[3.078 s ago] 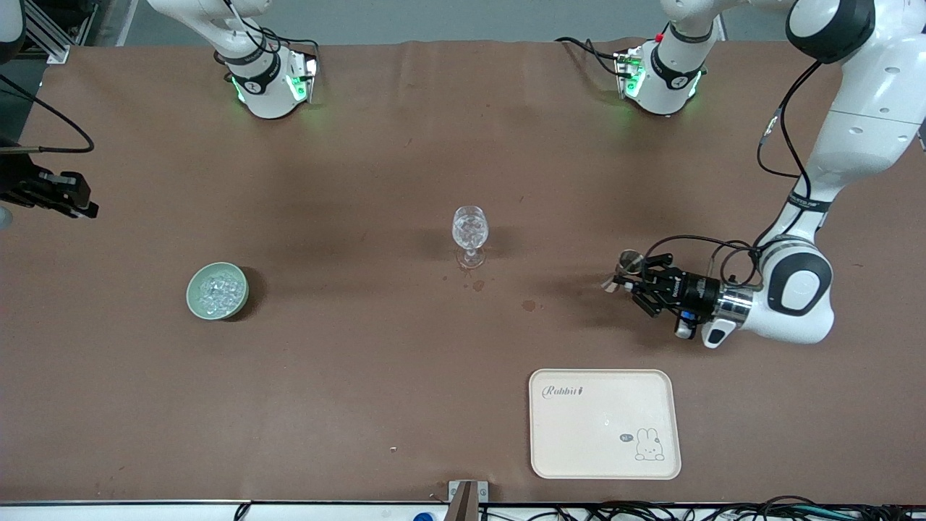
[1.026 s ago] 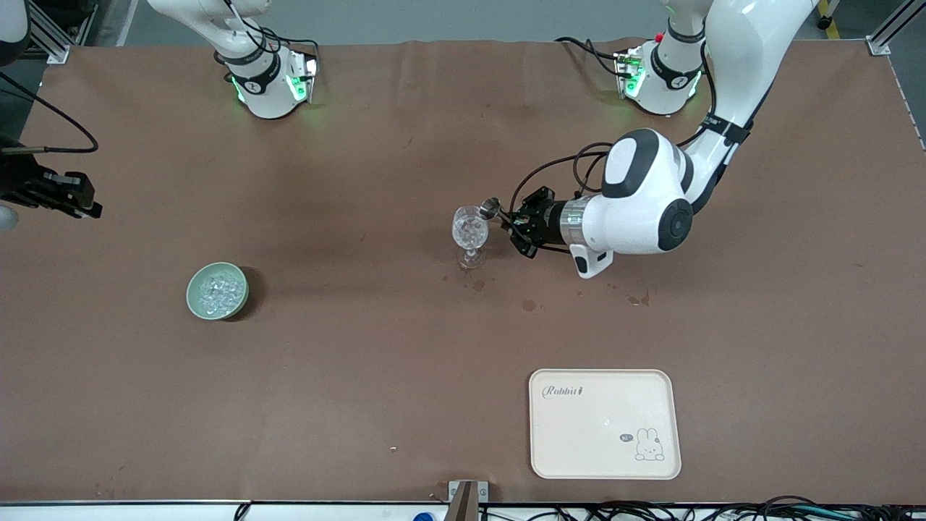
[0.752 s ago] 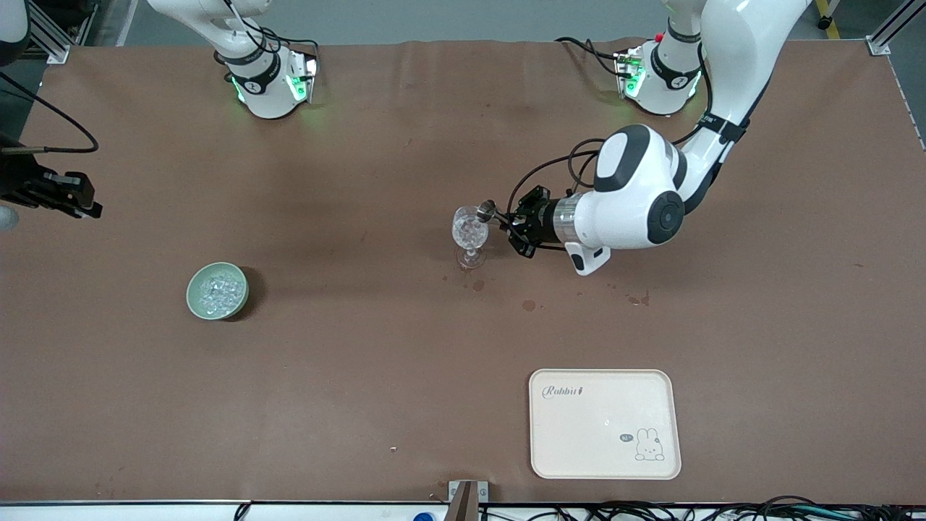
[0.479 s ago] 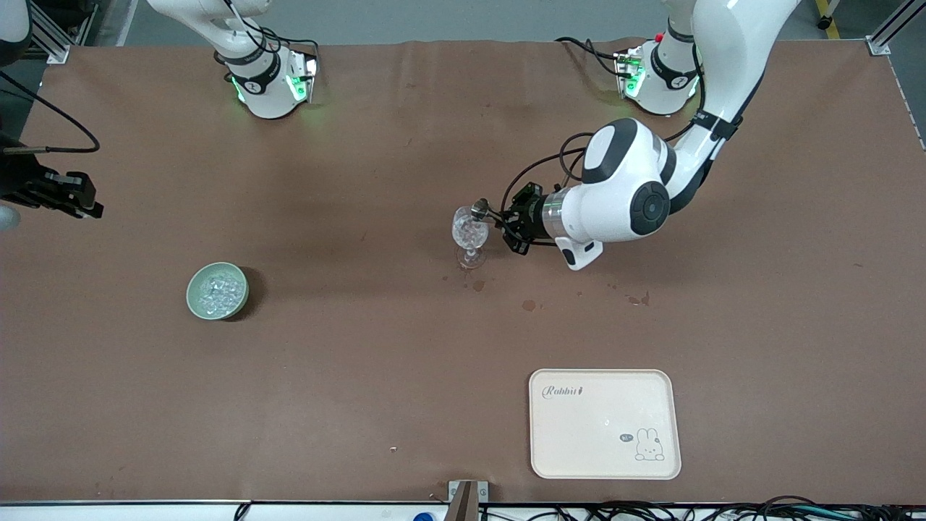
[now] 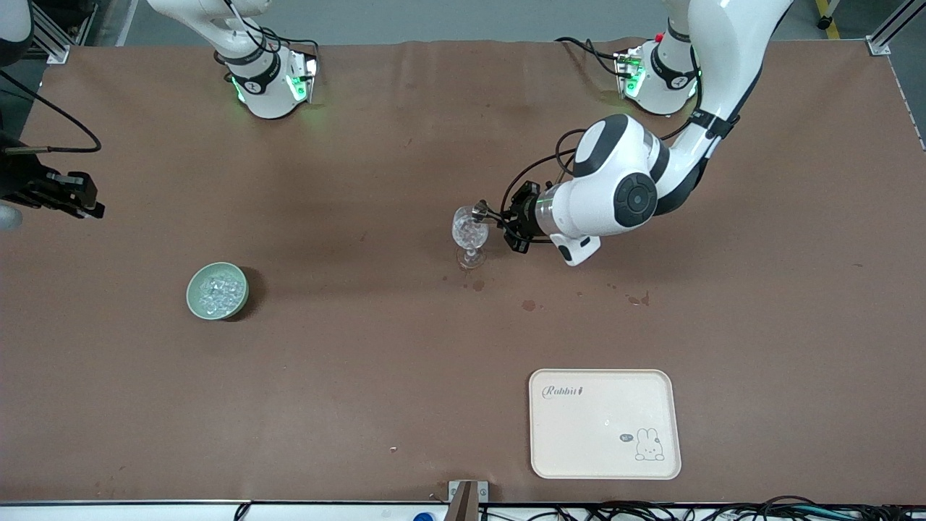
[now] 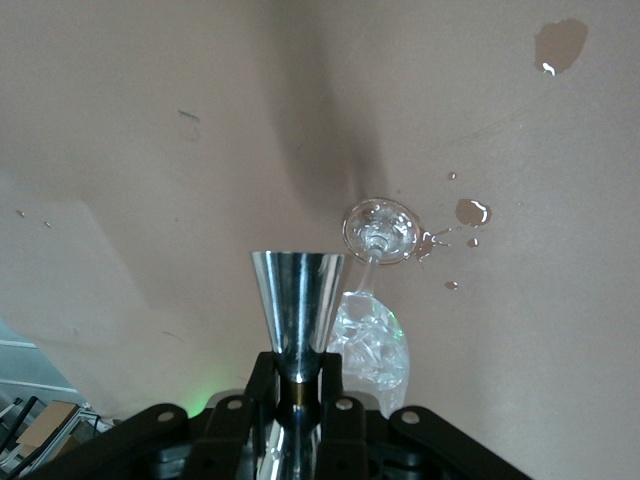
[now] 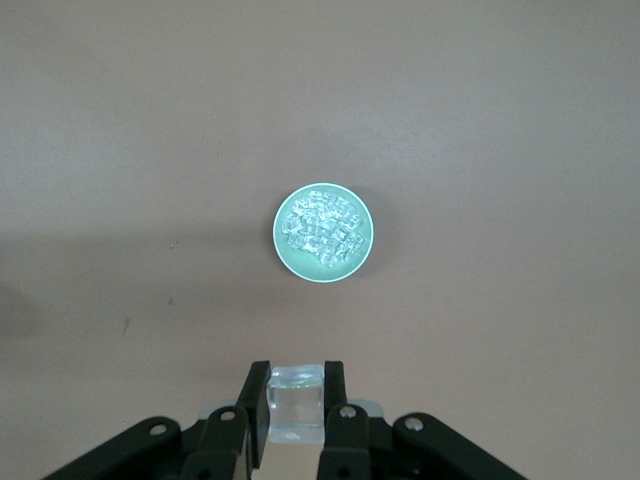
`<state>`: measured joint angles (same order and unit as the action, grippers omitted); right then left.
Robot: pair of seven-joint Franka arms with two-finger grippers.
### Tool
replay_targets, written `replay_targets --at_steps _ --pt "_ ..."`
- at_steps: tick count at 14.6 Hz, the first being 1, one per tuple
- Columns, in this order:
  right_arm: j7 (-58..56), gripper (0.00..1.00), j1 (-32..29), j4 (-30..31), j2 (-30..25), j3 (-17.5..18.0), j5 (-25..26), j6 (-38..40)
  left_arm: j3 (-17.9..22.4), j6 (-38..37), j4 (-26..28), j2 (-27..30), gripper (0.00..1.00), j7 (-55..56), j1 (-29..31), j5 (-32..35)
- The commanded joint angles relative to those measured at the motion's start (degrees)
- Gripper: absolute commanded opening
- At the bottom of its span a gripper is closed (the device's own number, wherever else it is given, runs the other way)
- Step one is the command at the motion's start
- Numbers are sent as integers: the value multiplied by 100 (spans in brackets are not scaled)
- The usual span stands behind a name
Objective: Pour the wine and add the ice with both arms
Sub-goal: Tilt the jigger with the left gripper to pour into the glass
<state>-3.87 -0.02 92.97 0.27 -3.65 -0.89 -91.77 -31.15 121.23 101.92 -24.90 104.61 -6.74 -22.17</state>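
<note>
A cut-glass goblet (image 5: 470,230) stands mid-table with glittering ice in its bowl (image 6: 375,340). My left gripper (image 5: 500,218) is shut on the waist of a steel jigger (image 6: 297,300), and the jigger (image 5: 479,210) sits at the goblet's rim, lying sideways. My right gripper (image 7: 296,385) is shut on one clear ice cube (image 7: 296,405). It hangs in the air at the right arm's end of the table (image 5: 87,206). The green bowl (image 7: 323,235) heaped with ice (image 5: 217,291) lies below it on the table.
A cream rabbit tray (image 5: 604,423) lies near the front camera, toward the left arm's end. Wet spots (image 5: 529,305) mark the brown cover by the goblet's foot (image 6: 381,230). Both arm bases (image 5: 268,79) stand along the table's edge farthest from the camera.
My left arm carried the jigger from its end of the table to the goblet and, over the last second, edged it onto the rim. The right gripper has stayed put.
</note>
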Motion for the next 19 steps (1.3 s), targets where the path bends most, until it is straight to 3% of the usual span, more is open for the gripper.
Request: replay_targets --at_steps 1,6,11,15,19 --pt "44 6 98 142 -115 5 -8 -34 21 6 12 152 0 261 -46 107" --pt "167 6 195 142 -115 5 -17 -43 13 -3 -111 126 0 858 -221 590" --pt "168 6 213 142 -115 -4 -8 -25 21 -29 -120 143 0 982 -266 617" --pt "168 6 195 142 -115 -4 -8 -25 13 -73 -120 126 0 1465 -362 1214" --pt "168 6 195 151 -115 -4 -8 -25 21 -82 -120 117 0 1605 -459 1390"
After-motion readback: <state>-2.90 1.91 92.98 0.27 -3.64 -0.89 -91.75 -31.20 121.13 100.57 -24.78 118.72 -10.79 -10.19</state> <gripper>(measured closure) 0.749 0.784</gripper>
